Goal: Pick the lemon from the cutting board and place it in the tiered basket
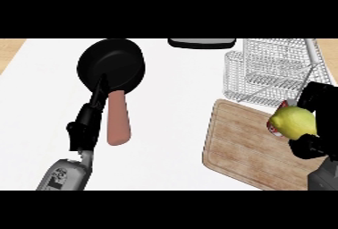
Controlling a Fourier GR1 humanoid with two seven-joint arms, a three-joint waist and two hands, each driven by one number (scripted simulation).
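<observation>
White desk (171, 134) carries all items, listed by decreasing size. Wooden cutting board (244, 147), at the desk's right edge toward the near corner. Wire tiered basket (271, 71), at the far right corner, just beyond the board. Black frying pan (111, 65) with a reddish handle, left of centre toward the far edge. Right hand (315, 120), at the right edge, fingers (305, 145) curled round the lemon (293, 121); the lemon is held over the board's far right part, its long axis roughly level in view, the basket lying directly beyond it. Left hand (82, 127), near the left edge beside the pan handle, fingers relaxed, holding nothing. The right hand is much the nearer to the basket.
</observation>
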